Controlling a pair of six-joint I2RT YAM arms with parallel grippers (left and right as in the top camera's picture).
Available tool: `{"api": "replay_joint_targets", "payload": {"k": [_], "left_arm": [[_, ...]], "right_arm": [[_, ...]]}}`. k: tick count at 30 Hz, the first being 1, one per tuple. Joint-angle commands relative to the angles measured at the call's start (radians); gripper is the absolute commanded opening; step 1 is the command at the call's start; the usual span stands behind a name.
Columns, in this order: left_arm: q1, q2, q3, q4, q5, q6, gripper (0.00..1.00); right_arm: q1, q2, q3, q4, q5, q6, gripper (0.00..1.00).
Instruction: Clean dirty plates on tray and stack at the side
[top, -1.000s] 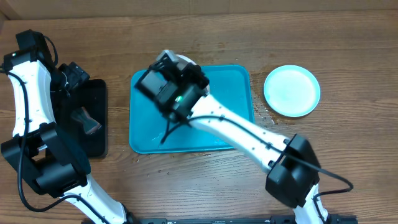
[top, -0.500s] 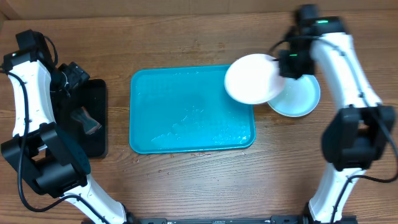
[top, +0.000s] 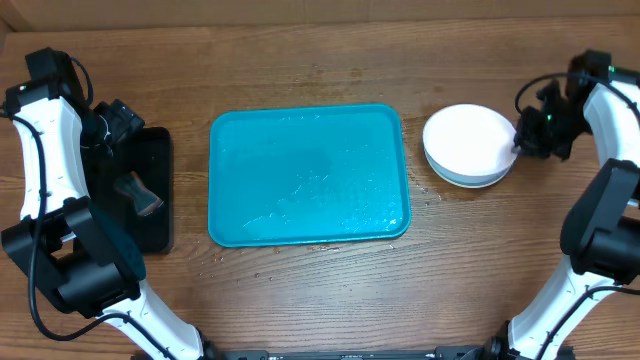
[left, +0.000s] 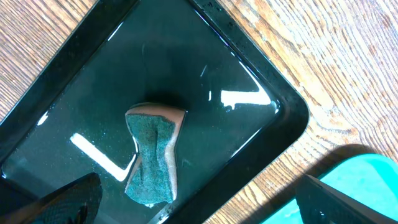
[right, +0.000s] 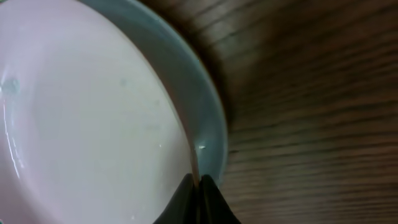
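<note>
The turquoise tray (top: 310, 175) lies mid-table with no plates on it, only water streaks. The white plate (top: 465, 138) sits on top of the light blue plate (top: 470, 182) to the right of the tray. My right gripper (top: 520, 140) is at the stack's right edge, shut on the white plate's rim (right: 93, 124), with the blue plate's rim (right: 208, 137) just beneath the fingers (right: 198, 183). The yellow-green plate is not in view. My left gripper (top: 118, 125) hangs open (left: 199, 211) and empty above a sponge (left: 152, 155).
A small black tray (top: 150, 225) at the left holds the green-faced sponge (top: 137, 192). Its wet rim (left: 249, 137) and a corner of the turquoise tray (left: 373, 171) show in the left wrist view. Wood tabletop surrounds everything.
My right arm carried the white plate from over the tray to the right and lowered it onto the light blue plate. The left arm has not moved.
</note>
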Motion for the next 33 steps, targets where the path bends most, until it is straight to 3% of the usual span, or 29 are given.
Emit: {"api": "replay_joint_targets", "payload": {"k": [1, 3, 6, 8, 16, 19, 20, 21, 33], "left_arm": [[0.003, -0.025, 0.019, -0.003, 0.011, -0.003, 1.00], [0.003, -0.025, 0.019, -0.003, 0.011, -0.003, 1.00], [0.003, -0.025, 0.019, -0.002, 0.011, -0.003, 1.00], [0.003, -0.025, 0.019, -0.002, 0.011, -0.003, 1.00], [0.003, -0.025, 0.019, -0.002, 0.011, -0.003, 1.00], [0.003, -0.025, 0.019, -0.002, 0.011, -0.003, 1.00], [0.003, -0.025, 0.019, -0.002, 0.011, -0.003, 1.00], [0.003, -0.025, 0.019, -0.002, 0.011, -0.003, 1.00], [0.003, -0.025, 0.019, -0.002, 0.011, -0.003, 1.00]], "right_arm": [[-0.013, -0.037, -0.053, 0.054, 0.021, 0.043, 0.04], [-0.013, -0.037, -0.067, 0.085, 0.018, 0.043, 0.05], [-0.009, -0.037, -0.066, 0.092, -0.001, 0.043, 0.40], [-0.009, -0.038, -0.059, 0.072, -0.035, 0.044, 0.48], [-0.007, -0.169, -0.038, -0.025, -0.145, 0.091, 0.53], [-0.002, -0.284, -0.038, -0.100, -0.144, 0.087, 0.62], [0.002, -0.322, -0.040, -0.124, -0.141, 0.087, 0.72], [0.006, -0.356, -0.042, -0.146, -0.139, 0.087, 1.00], [0.195, -0.793, -0.317, -0.212, -0.108, 0.087, 1.00]]}}
